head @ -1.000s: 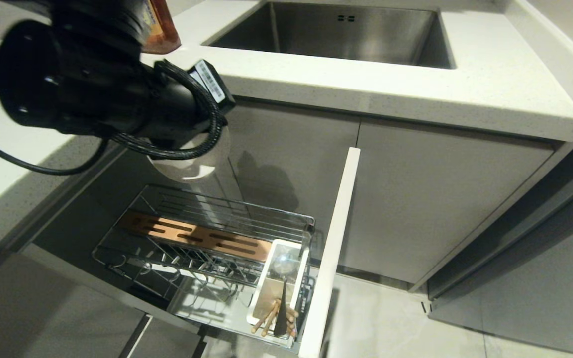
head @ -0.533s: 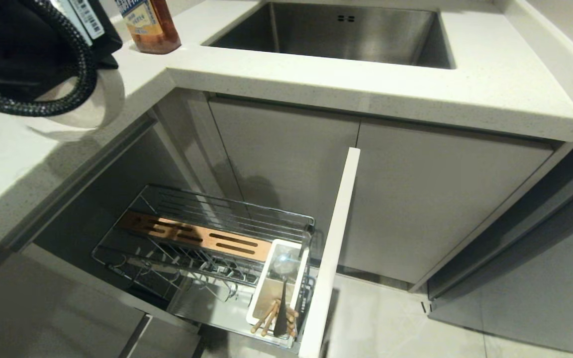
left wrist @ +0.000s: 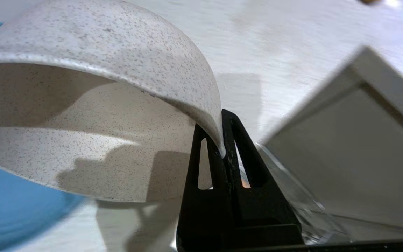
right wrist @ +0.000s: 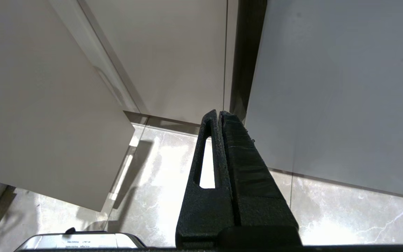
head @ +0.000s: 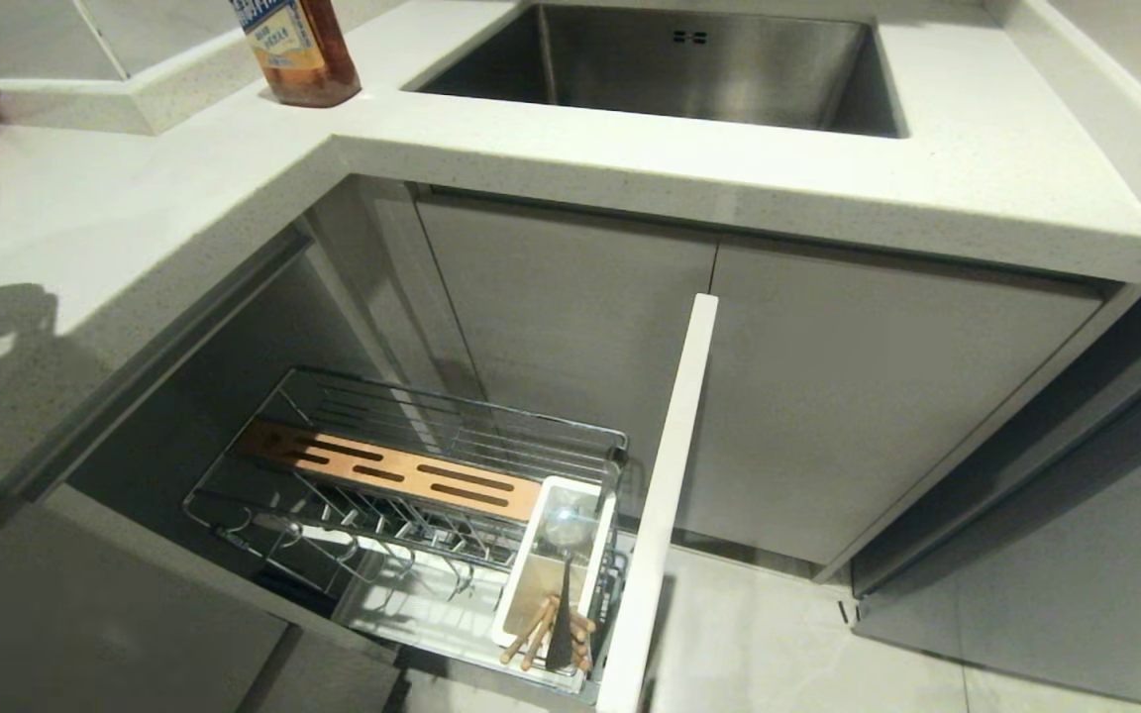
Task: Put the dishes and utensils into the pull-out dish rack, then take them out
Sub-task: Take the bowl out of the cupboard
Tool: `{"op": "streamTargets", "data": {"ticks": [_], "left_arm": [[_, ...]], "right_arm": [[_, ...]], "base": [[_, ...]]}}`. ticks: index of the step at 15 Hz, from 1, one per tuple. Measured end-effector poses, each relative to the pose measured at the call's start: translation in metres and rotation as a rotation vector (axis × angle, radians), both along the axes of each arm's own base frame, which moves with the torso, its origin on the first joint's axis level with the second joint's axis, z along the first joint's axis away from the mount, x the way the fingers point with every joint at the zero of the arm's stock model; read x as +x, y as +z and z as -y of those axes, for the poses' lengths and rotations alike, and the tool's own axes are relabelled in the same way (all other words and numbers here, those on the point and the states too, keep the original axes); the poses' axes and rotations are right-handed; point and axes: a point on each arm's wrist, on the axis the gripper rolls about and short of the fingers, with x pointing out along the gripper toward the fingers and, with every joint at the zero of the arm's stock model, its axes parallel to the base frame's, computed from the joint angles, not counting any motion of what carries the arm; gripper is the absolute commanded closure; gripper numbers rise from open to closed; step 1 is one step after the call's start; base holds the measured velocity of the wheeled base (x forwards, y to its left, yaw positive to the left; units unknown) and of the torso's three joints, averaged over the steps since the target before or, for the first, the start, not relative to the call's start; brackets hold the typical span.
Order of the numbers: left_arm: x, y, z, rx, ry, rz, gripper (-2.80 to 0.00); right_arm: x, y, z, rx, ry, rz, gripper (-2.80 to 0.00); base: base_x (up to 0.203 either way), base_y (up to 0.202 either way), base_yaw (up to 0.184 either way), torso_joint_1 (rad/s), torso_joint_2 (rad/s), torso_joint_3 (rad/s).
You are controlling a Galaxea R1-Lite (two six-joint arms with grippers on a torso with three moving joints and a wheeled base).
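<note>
Bowl (left wrist: 93, 115) rim sits pinched in my left end effector (left wrist: 224, 148), the two black fingers clamped on its thin speckled edge, one inside the wall and one outside. The bowl hangs tilted over the pale counter (left wrist: 275, 38), and a slice of the blue plate (left wrist: 9, 206) shows at the lower left of the left wrist view, lying on that counter under the bowl. A pale slab-like edge (left wrist: 355, 115) rises just beside my fingers on the right of that view; what it is I cannot tell.

My right end effector (right wrist: 221, 117) is clenched on nothing, its fingers pressed flat together, pointing at grey cabinet doors (right wrist: 338, 87) and the marbled floor (right wrist: 159, 182).

In the head view neither arm shows. The rack (head: 402, 465) is pulled out in the lower centre, its tall white front panel (head: 665, 495) standing edge-on to its right. The prongs stand bare, with open room above the whole basket. One wood-coloured slotted strip (head: 392, 473) runs along it. One white holder (head: 595, 535) at the lower right end carries one spoon (head: 565, 555) and several light wooden-looking handles, leaning out toward the bottom of the frame. The counter edge overhangs the rack from the upper left. One sink (head: 670, 59) fills the upper centre, and one amber bottle (head: 295, 50) stands at the upper left beside it.
</note>
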Motion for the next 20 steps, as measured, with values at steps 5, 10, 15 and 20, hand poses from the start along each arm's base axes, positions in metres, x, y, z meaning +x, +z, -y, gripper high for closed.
{"op": "streamTargets", "data": {"ticks": [5, 10, 15, 20], "left_arm": [[-0.043, 0.002, -0.05, -0.006, 0.071, -0.08, 0.0], [-0.07, -0.016, -0.058, -0.052, 0.025, -0.282, 0.0], [-0.06, -0.02, -0.064, -0.088, 0.056, -0.326, 0.0], [-0.035, -0.02, -0.075, -0.131, 0.079, -0.312, 0.0]], "right_arm": [[0.0, 0.0, 0.0, 0.0, 0.0, 0.0, 0.0], [0.0, 0.0, 0.0, 0.0, 0.0, 0.0, 0.0], [0.0, 0.0, 0.0, 0.0, 0.0, 0.0, 0.0], [0.0, 0.0, 0.0, 0.0, 0.0, 0.0, 0.0]], "base": [[0.0, 0.0, 0.0, 0.0, 0.0, 0.0], [0.0, 0.0, 0.0, 0.0, 0.0, 0.0], [0.0, 0.0, 0.0, 0.0, 0.0, 0.0], [0.0, 0.0, 0.0, 0.0, 0.0, 0.0]]}}
